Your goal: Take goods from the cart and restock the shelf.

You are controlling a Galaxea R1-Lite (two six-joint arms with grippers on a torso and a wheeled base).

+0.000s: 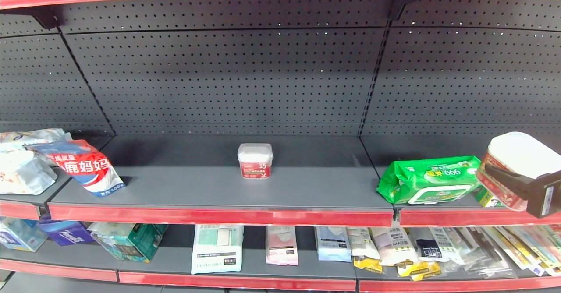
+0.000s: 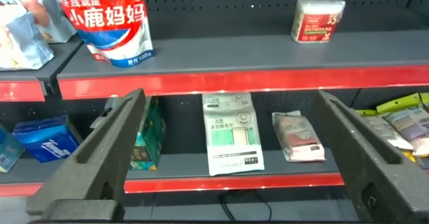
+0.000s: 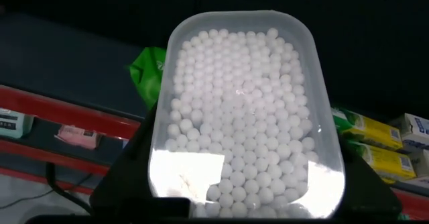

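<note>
A small tub of cotton swabs [image 1: 255,160] with a white lid and red label stands upright mid-shelf, seen too as the tub [image 2: 317,19] in the left wrist view. A second, matching tub [image 1: 510,164] hangs tilted at the right edge, above the shelf front beside the green pack. My right gripper [image 1: 515,180] is shut on it, and its clear lid over white swab tips [image 3: 244,117] faces the right wrist camera. My left gripper [image 2: 231,160] is open and holds nothing, level with the lower shelf in front of the rack.
A green wipes pack [image 1: 427,180] lies on the shelf right of centre, with yellow-green boxes [image 3: 375,133] to the right of it. A red, white and blue bag [image 1: 85,166] and pale packs [image 1: 22,170] lie at the left. The lower shelf [image 1: 236,280] holds several pouches and boxes.
</note>
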